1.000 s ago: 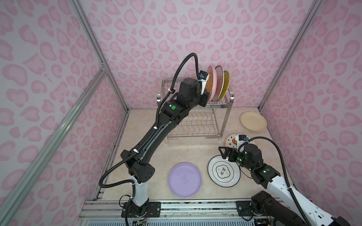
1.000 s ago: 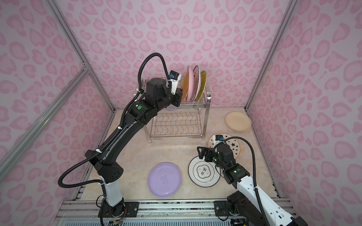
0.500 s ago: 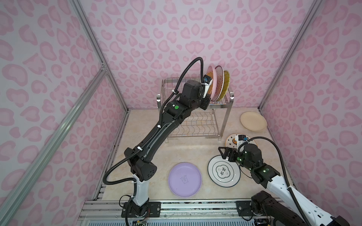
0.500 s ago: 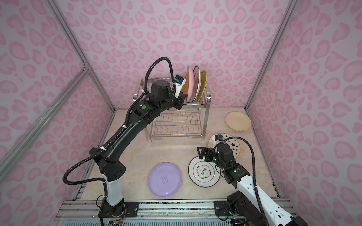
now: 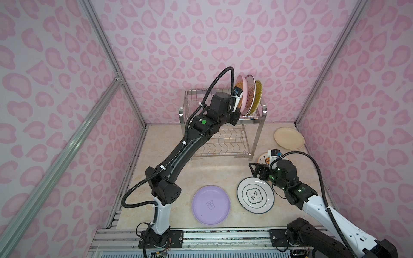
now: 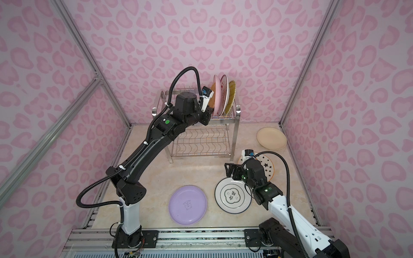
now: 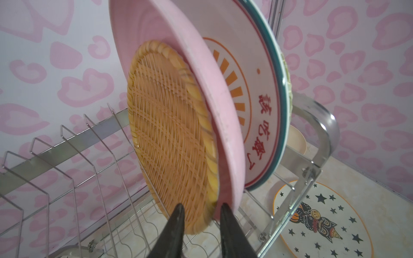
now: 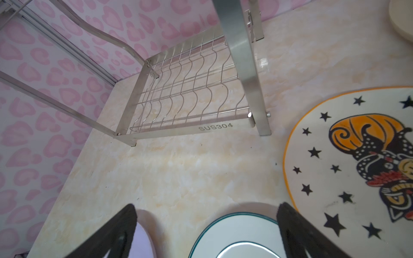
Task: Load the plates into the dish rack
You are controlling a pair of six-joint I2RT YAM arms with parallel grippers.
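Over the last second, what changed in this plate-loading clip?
The left gripper moved down a little at the shiny steel wire dish rack, with the orange woven-look plate against the upright pink plate; its jaws now stand apart either side of the woven rim, apparently letting go. The open right gripper and the flat-lying lilac plate, white ring-emblem plate, star-patterned plate and cream plate stayed put.

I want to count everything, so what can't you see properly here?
- Left gripper: whether it grips the woven plate; blurred in left wrist view, hidden by the left arm in top views.
- Yellow striped plate: face mostly hidden behind the orange-rayed plate in both top views.
- Star plate: partly under the right arm, both top views.
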